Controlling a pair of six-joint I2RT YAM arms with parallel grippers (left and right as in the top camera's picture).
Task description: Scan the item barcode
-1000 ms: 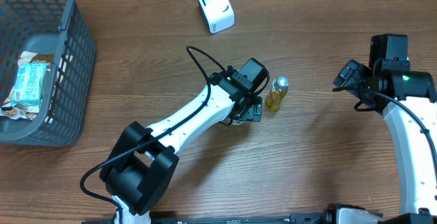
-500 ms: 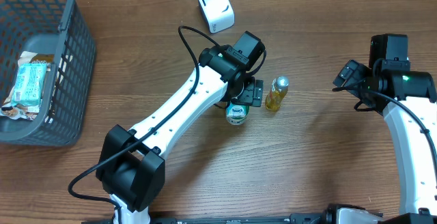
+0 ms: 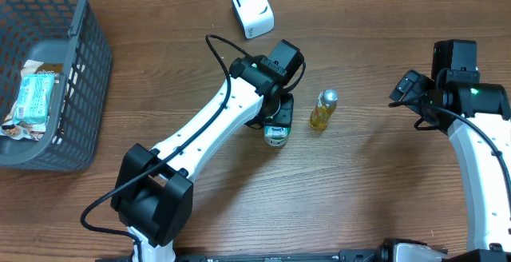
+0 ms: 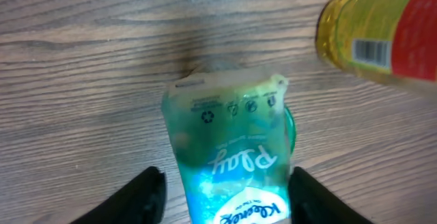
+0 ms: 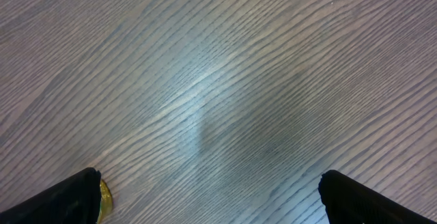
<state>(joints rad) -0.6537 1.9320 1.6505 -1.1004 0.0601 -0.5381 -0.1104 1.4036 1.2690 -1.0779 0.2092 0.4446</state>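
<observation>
Two dark fingers (image 4: 147, 198) of the left claw (image 4: 229, 197) flank a green tissue packet (image 4: 225, 142) on a round, green-rimmed container, partly closed around it, though whether they grip it cannot be told. Just beside the packet is a yellow bottle (image 3: 323, 109) with its barcode showing, and well to the right the right claw (image 5: 208, 197) hangs wide open above the wood. Farthest back sits the white scanner (image 3: 252, 10), a grey basket (image 3: 80, 94) at far left.

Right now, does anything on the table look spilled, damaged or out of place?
Nothing is spilled or broken. One small oddity: the soft pack between the fingers of the left hand has a wrinkled, uneven top edge. The yellow bottle beside it looks intact.
</observation>
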